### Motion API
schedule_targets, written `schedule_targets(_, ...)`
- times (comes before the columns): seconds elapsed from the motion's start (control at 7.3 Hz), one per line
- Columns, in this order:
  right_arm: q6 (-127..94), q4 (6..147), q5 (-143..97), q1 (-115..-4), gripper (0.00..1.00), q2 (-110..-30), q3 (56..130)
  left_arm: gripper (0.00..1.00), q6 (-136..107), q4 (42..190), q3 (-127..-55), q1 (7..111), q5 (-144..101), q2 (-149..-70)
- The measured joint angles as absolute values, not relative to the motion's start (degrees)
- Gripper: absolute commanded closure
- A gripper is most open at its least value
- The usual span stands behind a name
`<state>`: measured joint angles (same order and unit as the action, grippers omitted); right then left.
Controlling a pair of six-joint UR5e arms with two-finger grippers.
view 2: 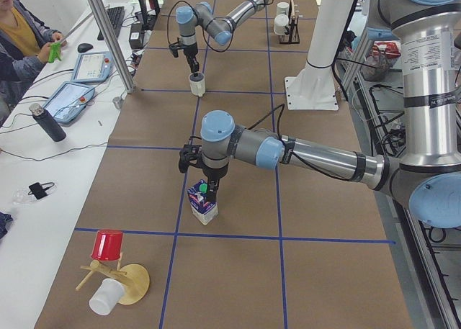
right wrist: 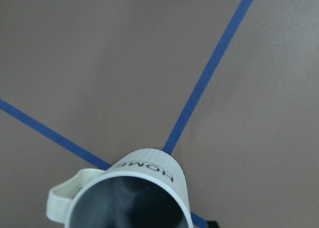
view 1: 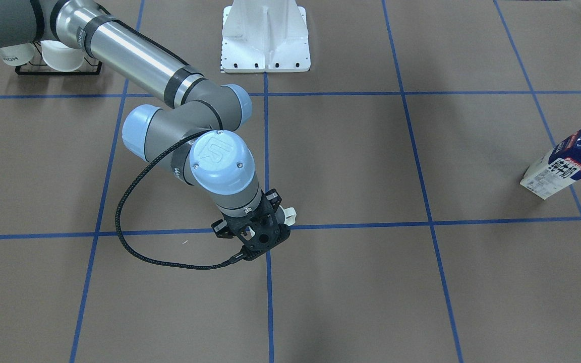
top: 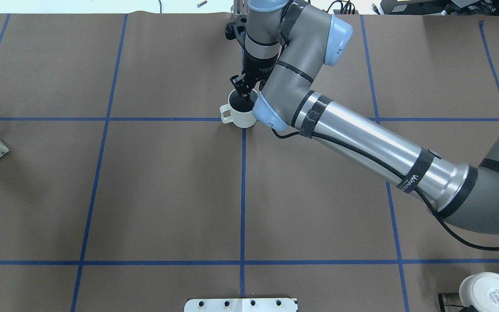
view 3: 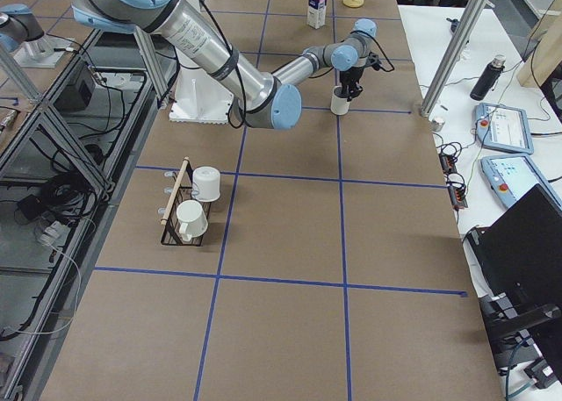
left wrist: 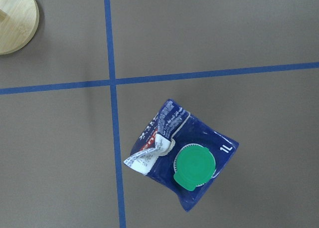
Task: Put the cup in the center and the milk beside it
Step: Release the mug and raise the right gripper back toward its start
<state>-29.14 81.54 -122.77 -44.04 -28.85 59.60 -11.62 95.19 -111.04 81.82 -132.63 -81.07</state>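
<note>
My right gripper (top: pixel 244 89) sat at the far rim of the cup (top: pixel 243 118), and I couldn't tell if it was pinching or let go. The cup stood on the center (top: pixel 244 129) crossing. My left gripper (view 2: pixel 209 188) hung over the milk (view 1: pixel 568 164), wide open, out near the left end of the desk (top: pixel 167 195), with wide brown desk between them.
</note>
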Motion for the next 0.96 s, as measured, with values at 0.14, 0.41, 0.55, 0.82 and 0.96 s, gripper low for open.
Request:
schedule_targets(0.14, -29.04, 81.53, -123.80, -45.30, 0.00, -28.71, 59.94, 0.03, -9.43, 96.06, -111.45, 81.70, -130.17, -81.24)
schedule_targets(0.41, -28.65, 81.48, -126.03, -47.42, 0.00, -30.45, 61.80, 0.03, -1.25, 96.83, -110.80, 81.49, -127.49, -82.65)
schedule_targets(0.55, -28.43, 81.45, -126.61, -48.45, 0.00, -32.95, 64.39, 0.03, 0.81, 96.71, -109.93, 81.44, -127.47, -83.66)
schedule_targets(0.82, -28.26, 81.43, -127.18, -49.82, 0.00, -37.45, 68.85, 0.03, -2.46, 94.22, -106.34, 81.56, -132.78, -86.05)
schedule_targets(0.96, -28.30, 81.45, -127.23, -50.05, 0.00, -38.44, 69.82, 0.03, -9.36, 92.69, -104.55, 81.78, -135.31, -87.74)
